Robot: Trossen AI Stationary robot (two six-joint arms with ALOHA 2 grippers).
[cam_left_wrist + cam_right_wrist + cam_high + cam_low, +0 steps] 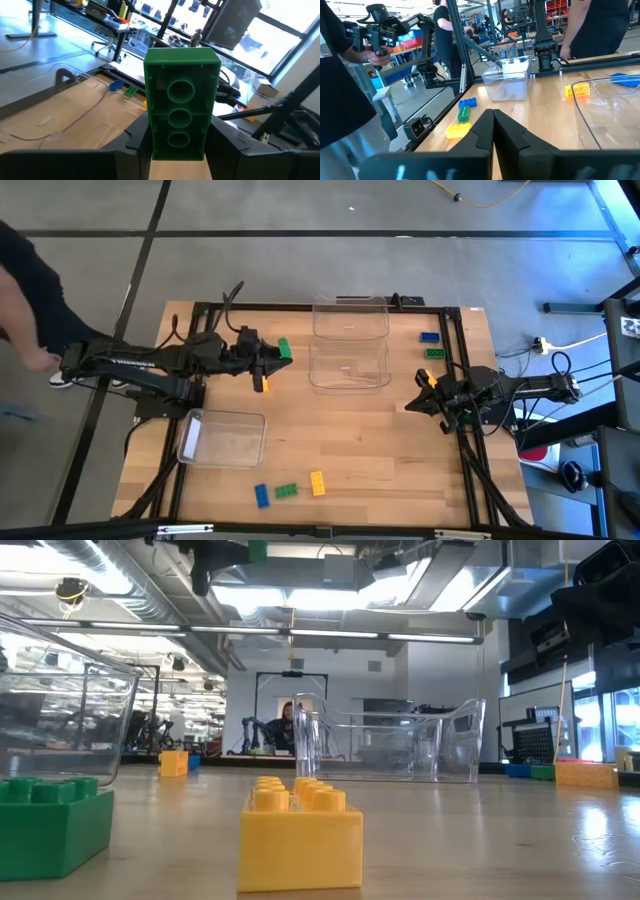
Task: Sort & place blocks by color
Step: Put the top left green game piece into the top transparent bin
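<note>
My left gripper (276, 358) hangs above the table's left half, shut on a green block (181, 100). That block also shows in the high view (284, 348). Under this arm a yellow block (262, 383) lies on the table. My right gripper (493, 120) hangs shut near the right edge, holding nothing, with a yellow block (428, 378) beside it. Farther back on the right lie a green block (434, 353) and a blue one (430, 337). Along the near edge lie a blue (262, 495), a green (287, 490) and a yellow block (317, 483). My left gripper pinches the green block between its two fingers (136, 140), which sit on the block's two long sides near one end (155, 145). The fingers point level toward the table's right side. The block is lifted clear of the table, its hollow underside turned toward the wrist camera.
Three clear bins stand on the table: one at the far middle (350, 317), one just nearer (348, 365), one at the near left (222, 437). A black frame rail (455, 340) borders the tabletop. A person (20, 300) stands off the table's left.
</note>
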